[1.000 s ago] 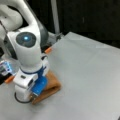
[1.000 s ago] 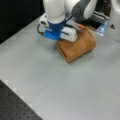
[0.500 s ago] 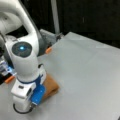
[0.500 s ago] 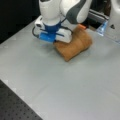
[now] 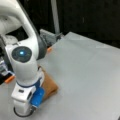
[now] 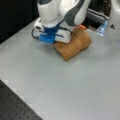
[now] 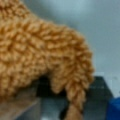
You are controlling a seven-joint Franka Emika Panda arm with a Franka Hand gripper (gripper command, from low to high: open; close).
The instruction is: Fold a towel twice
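Under your arm lies a plain grey table [image 6: 75, 85], with a black background behind it and a dark perforated strip [image 6: 15, 105] at a front view's bottom left corner. Beyond the table's far edge you can see a small orange clip [image 5: 49, 49] and a metal post [image 5: 55, 17].

Your white arm [image 5: 25, 62] is bent steeply down, wrist low over the table, with the blue-trimmed gripper [image 6: 58, 41] pressed against the towel [image 6: 73, 45] in a front view. In the wrist view the towel [image 7: 42, 47] fills most of the picture, and a fold of its nubby pile hangs down between the gripper's dark parts, so you appear to have cloth pinched; I cannot tell this for certain.

The towel [image 5: 48, 86] lies as a compact, thick bundle directly beside and partly under the gripper, already folded over on itself and resting on the table.
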